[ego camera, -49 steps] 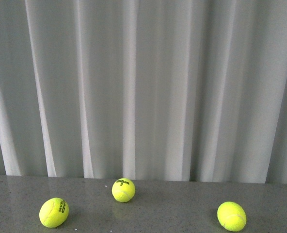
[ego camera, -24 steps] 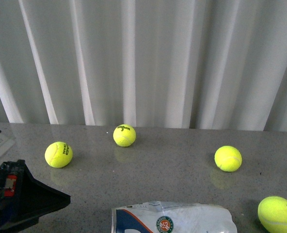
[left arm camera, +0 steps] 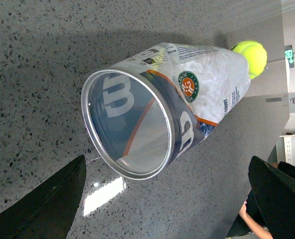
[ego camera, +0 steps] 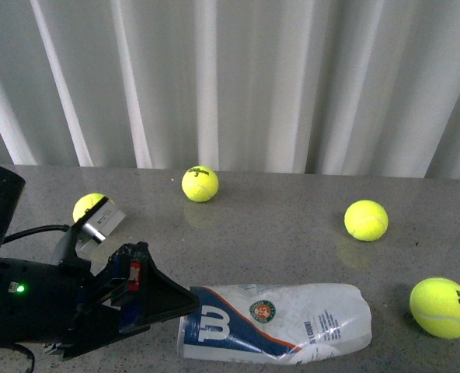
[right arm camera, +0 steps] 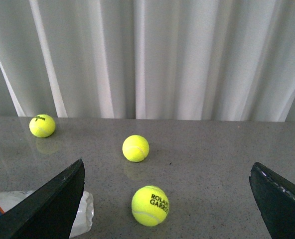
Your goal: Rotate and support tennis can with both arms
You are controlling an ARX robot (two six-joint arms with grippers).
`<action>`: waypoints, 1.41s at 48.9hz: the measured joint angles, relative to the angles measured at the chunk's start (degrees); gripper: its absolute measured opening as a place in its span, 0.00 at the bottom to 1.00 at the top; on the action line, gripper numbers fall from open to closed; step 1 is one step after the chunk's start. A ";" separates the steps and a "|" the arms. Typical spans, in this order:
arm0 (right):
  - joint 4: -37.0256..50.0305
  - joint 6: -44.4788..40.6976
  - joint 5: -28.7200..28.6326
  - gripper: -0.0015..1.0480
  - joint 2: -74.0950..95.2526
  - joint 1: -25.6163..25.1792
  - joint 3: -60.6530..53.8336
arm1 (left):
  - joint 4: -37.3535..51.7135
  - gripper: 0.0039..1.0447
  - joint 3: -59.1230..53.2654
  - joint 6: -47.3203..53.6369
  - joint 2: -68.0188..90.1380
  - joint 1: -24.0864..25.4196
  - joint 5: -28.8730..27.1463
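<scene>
left pincer (left arm camera: 165,160): spread wide, not clamped on anything. My two fingers (left arm camera: 43,204) sit either side of the can's open mouth, and the wrist view shows bare table between each one and the rim.
contact: from the front view one finger tip lines up with the rim, but I honestly can't tell if it touches.
right pincer (right arm camera: 166,163): also wide apart, nothing between the jaws, facing the curtain over the right part of the table.
tennis can (ego camera: 277,320): lying on its side on the grey table (ego camera: 292,249), right beside my left arm (ego camera: 36,303). The silver-rimmed mouth points at that arm and the other end points right. That far end looks a bit crumpled.
label: white with blue and red, big W by the mouth, round logo about halfway along.
Wilson ball (ego camera: 200,183): at the back, near the white curtain (ego camera: 238,78).
second ball (ego camera: 92,206): half hidden behind my left arm.
third ball (ego camera: 366,220): back right, well apart from the can.
fourth ball (ego camera: 443,307): near the can's right end, not touching.
</scene>
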 joint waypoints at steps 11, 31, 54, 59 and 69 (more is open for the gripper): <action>0.00 0.00 0.00 0.93 0.00 0.00 0.00 | 0.81 0.94 4.17 -2.01 4.09 -2.21 0.42; 0.00 0.00 0.00 0.93 0.00 0.00 0.00 | 9.88 0.56 4.22 -12.70 9.07 -7.30 1.60; 0.00 0.00 0.00 0.93 0.00 0.00 0.00 | 10.49 0.03 3.15 -24.96 3.98 -6.78 0.52; 0.00 0.00 0.00 0.93 -0.02 0.00 0.00 | -5.60 0.03 6.84 -16.28 -3.96 -5.77 -1.36; 0.00 0.00 0.00 0.93 0.00 0.00 0.00 | -40.19 0.03 25.46 7.56 -12.76 -5.22 -12.81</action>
